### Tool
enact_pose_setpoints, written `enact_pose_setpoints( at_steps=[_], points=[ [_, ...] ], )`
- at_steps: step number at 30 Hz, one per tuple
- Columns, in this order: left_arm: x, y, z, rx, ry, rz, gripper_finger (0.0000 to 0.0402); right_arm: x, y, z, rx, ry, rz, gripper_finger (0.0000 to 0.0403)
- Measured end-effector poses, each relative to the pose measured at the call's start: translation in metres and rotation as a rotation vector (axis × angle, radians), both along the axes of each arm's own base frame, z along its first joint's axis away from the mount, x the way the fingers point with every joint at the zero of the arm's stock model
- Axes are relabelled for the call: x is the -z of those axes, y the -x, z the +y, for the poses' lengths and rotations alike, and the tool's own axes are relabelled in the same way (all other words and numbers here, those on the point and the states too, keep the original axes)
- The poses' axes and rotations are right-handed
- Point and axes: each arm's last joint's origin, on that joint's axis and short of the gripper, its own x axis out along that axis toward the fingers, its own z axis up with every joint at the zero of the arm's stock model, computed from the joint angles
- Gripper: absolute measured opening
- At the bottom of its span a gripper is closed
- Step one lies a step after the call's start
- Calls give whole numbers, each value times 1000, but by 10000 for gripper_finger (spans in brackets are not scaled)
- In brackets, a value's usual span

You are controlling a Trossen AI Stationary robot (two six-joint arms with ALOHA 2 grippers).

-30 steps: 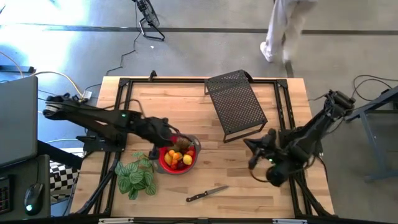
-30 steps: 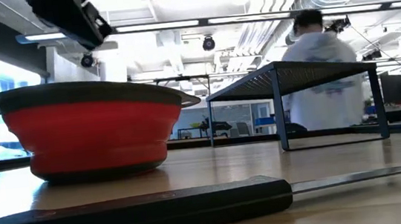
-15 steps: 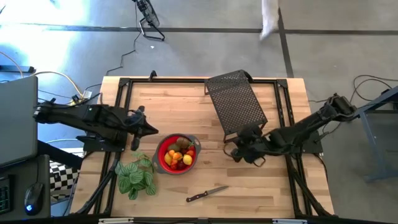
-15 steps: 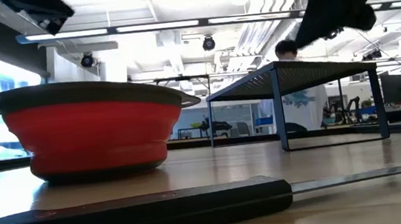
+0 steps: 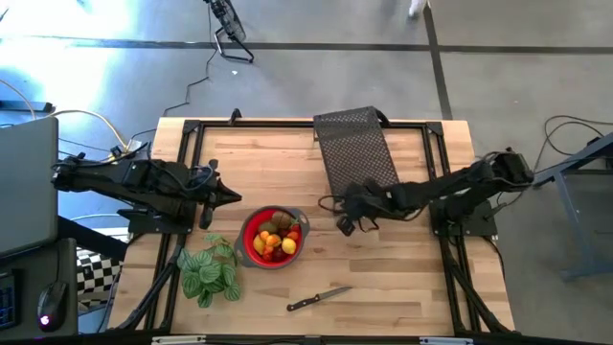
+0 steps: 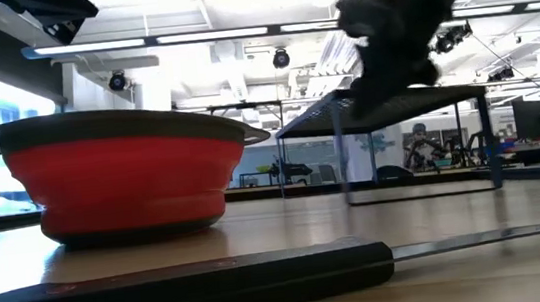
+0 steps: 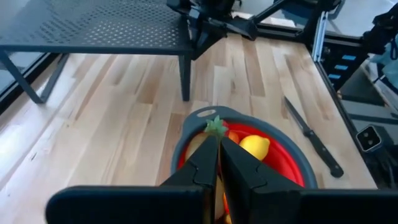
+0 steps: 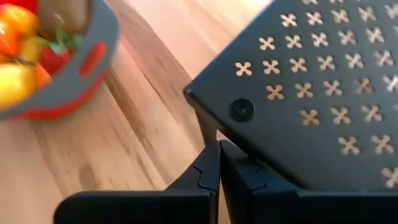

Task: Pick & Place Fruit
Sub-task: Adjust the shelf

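Observation:
The fruit (image 5: 275, 235), yellow, orange, red and brown pieces, lies heaped in a red bowl with a grey rim (image 5: 247, 230) (image 6: 122, 177) at the table's middle. My left gripper (image 5: 237, 197) (image 7: 217, 142) hangs shut and empty just left of the bowl, above the table. My right gripper (image 5: 343, 224) (image 8: 219, 148) is shut with nothing between its fingers, at the near left corner of a black perforated rack (image 5: 352, 144) (image 6: 395, 98). My right gripper's shut fingertips (image 8: 211, 158) stand against the leg (image 8: 206, 124) under the rack's near left corner. They come from the table's right side, slanting down. The rack stands on its legs on the table.
A green striped leafy plant (image 5: 211, 273) lies near the front left. A black-handled knife (image 5: 318, 299) (image 6: 184, 291) lies near the front edge. Bare wood lies between the bowl and the rack.
My left gripper has drawn back from over the bowl toward the table's left edge, staying shut. My right gripper has swept from above the rack's near end toward the left and down to the rack's corner. The rack's near end has swung left; its far end stayed.

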Motion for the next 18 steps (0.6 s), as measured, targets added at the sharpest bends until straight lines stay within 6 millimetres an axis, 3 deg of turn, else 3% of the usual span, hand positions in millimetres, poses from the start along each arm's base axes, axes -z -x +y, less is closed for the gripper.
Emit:
enact_pose_setpoints(
  at_steps=[5,12,18],
  points=[
    [1,-3,0,-7,-6,15,15,1,-17,-17,-16,41,-82,3],
    [3,-5,0,-11,-9,26,15,0,-20,-31,47,90,-117,3],
    [3,-5,0,-11,-10,26,15,-1,-19,-22,15,93,-127,3]
  ],
)
